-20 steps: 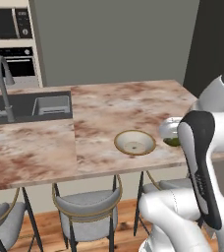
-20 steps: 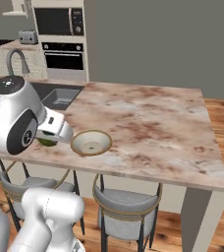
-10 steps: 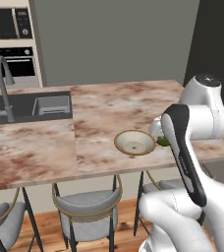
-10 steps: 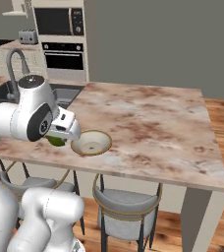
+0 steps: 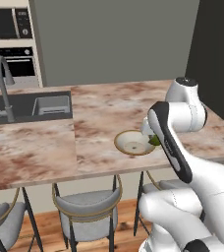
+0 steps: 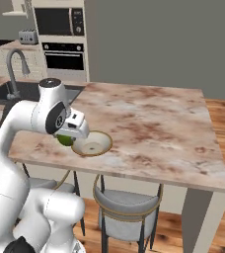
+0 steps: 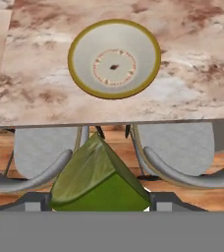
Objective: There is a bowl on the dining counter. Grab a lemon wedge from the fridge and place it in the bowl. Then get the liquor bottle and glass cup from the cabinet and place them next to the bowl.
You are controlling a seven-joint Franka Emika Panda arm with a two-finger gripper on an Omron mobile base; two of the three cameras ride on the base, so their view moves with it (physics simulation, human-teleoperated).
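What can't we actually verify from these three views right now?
- Gripper fingertips: hand view, cut off by the bottom edge, lemon wedge in front; pad contact unclear.
- Wedge height over the dining counter: left base view, the arm hides most of it.
- Bowl centre speck: hand view, too small to tell.
- Sink left end: left base view, cut off.
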